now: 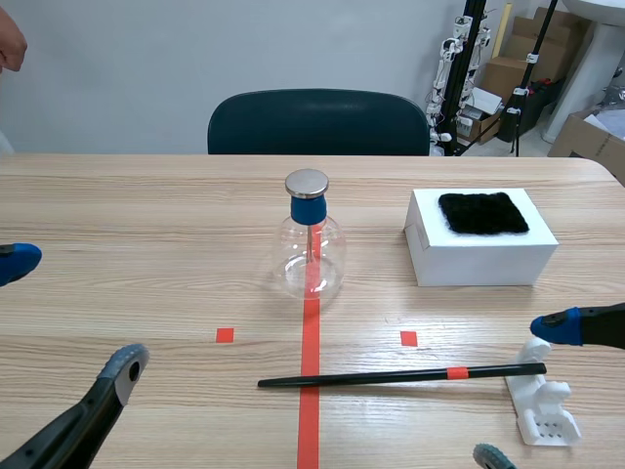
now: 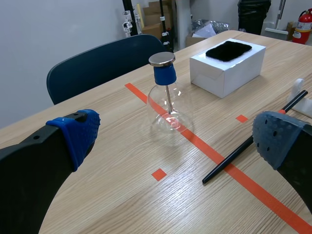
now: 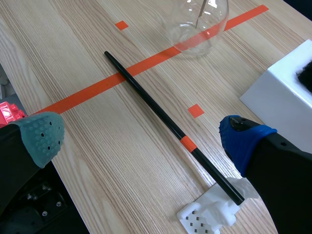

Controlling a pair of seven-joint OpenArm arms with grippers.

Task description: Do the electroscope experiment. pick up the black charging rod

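Left gripper [image 2: 175, 134] and right gripper [image 3: 141, 135] stand wide open; an off-centre pinch may roll black charging rod [image 3: 161, 114] off white rest [image 3: 209, 214]

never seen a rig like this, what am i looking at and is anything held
It is a two-armed robot at a wooden table. The scene view looks out from between the arms; the other two come from cameras on each wrist. The left gripper and right gripper are both open and hold nothing. On the table: a glass flask with a blue stopper and metal cap, a white box topped with a black fuzzy pad, and a black rod with one end on a small white stand.
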